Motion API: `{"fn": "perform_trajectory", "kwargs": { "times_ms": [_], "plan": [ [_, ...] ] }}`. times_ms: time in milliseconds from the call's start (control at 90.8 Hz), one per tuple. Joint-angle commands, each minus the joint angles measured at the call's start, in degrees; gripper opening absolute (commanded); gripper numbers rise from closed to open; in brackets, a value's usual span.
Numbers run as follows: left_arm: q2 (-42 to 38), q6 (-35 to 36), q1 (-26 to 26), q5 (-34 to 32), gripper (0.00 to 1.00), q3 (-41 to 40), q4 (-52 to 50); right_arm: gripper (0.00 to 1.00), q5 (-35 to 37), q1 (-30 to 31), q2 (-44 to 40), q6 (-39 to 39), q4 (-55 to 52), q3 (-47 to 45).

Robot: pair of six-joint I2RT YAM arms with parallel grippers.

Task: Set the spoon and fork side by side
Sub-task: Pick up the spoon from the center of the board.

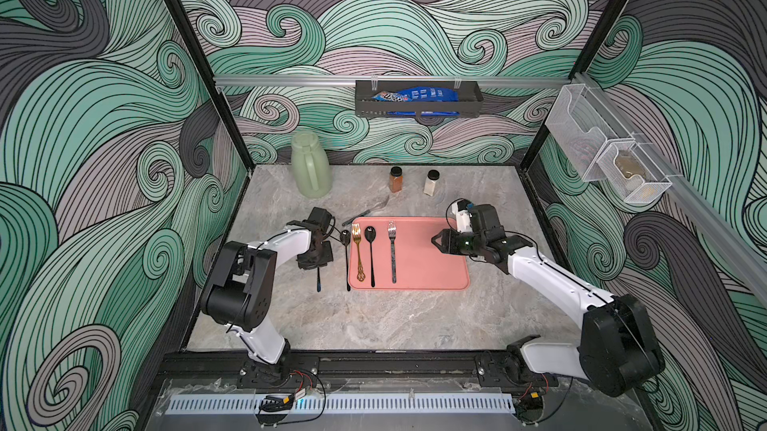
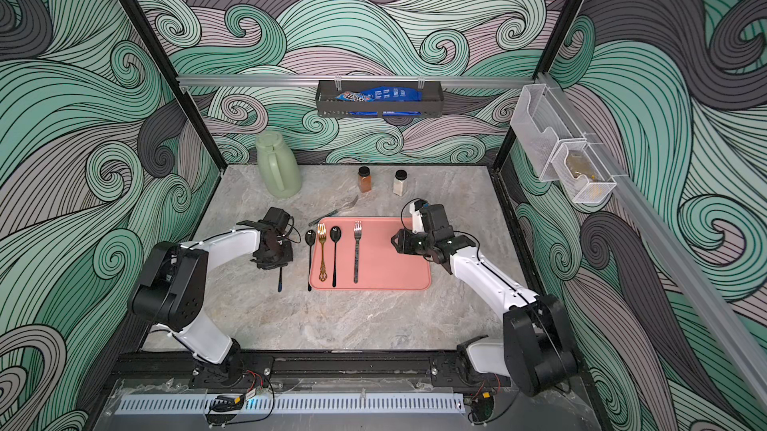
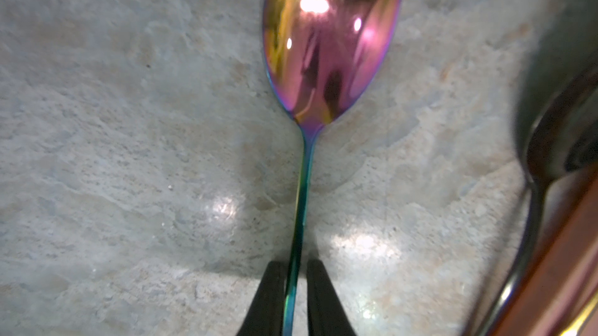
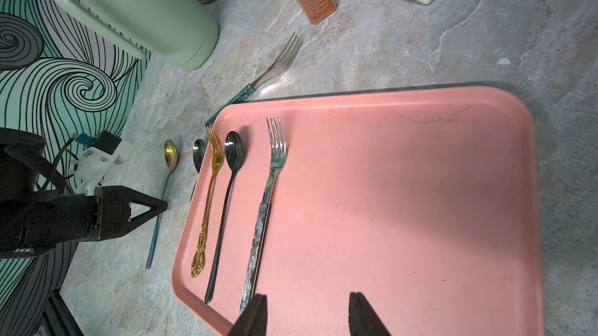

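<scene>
left claw: pinching rainbow spoon handle; right claw: fingers apart, empty, above pink tray

Pink tray, gold fork, black spoon — iridescent spoon (purple bowl, teal handle)

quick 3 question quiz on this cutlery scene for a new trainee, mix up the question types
1. True or false: the right hand is holding a fork.
2. How many utensils lie on the pink tray? A two, B three, C five.
3. Fill in: the left hand has its fingers either side of the handle of a ____ lying on the table.

Key
1. False: its fingers stand apart with nothing between them.
2. B: gold fork, black spoon, silver fork.
3. Spoon: the rainbow spoon.
</scene>
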Motion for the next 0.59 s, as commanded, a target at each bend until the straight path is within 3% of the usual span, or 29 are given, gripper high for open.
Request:
{"fn": "perform_trajectory", "kwargs": {
  "times_ms": [0,165,264,583],
  "plan": [
    [2.4,-0.8,-0.4,1.5,0.09,-0.6,-5.8,0.46,-0.8,0.3,-1.3,0.3,0.5,0.1],
    [0.7,-1.2,-1.1,2.8,0.0,-1.1,-5.2,0.46,-0.7,0.2,-2.0,0.6,0.4,-0.2],
    [-1.0,-1.8,-1.4,4.2,0.0,0.4,-7.9,0.46,-0.3,0.3,-2.4,0.5,0.1,-0.4],
    [-5.7,-4.5,-8.3,5.4,0.0,14.7,-21.1,0.46,0.1,-4.1,-5.0,-2.1,-2.1,-2.1]
  ]
}}
